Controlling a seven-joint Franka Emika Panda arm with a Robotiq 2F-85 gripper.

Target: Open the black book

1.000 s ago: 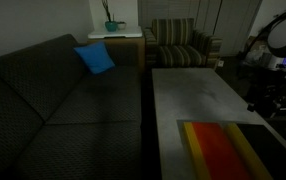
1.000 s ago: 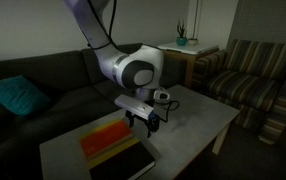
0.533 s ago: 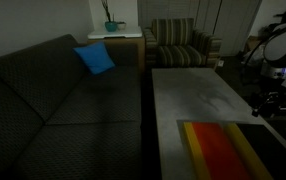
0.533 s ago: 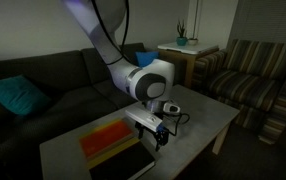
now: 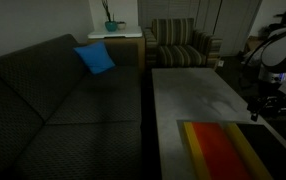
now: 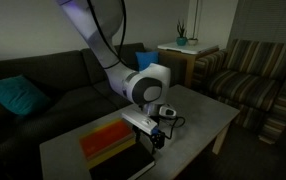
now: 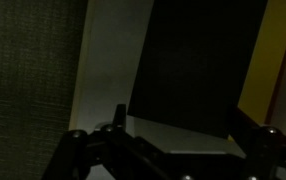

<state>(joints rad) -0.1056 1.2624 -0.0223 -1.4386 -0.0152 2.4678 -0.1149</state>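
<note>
The black book (image 5: 223, 150) lies flat on the grey table (image 5: 195, 92), beside a red-orange book flanked by yellow stripes. It also shows in an exterior view (image 6: 111, 140), closed, at the table's near end. My gripper (image 6: 155, 137) hangs low at the book's edge, and it also shows in an exterior view (image 5: 261, 104). In the wrist view the black cover (image 7: 193, 60) fills the middle, with a whitish page edge below it. My gripper (image 7: 183, 128) has its fingers wide apart on either side of that edge. It is open and holds nothing.
A dark couch (image 5: 53, 100) with a blue pillow (image 5: 95, 58) runs along the table. A striped armchair (image 5: 179, 45) and a side table with a plant (image 5: 111, 25) stand beyond. The table's far half (image 6: 198, 112) is bare.
My gripper has moved down and closer to the book's edge. The book has not moved.
</note>
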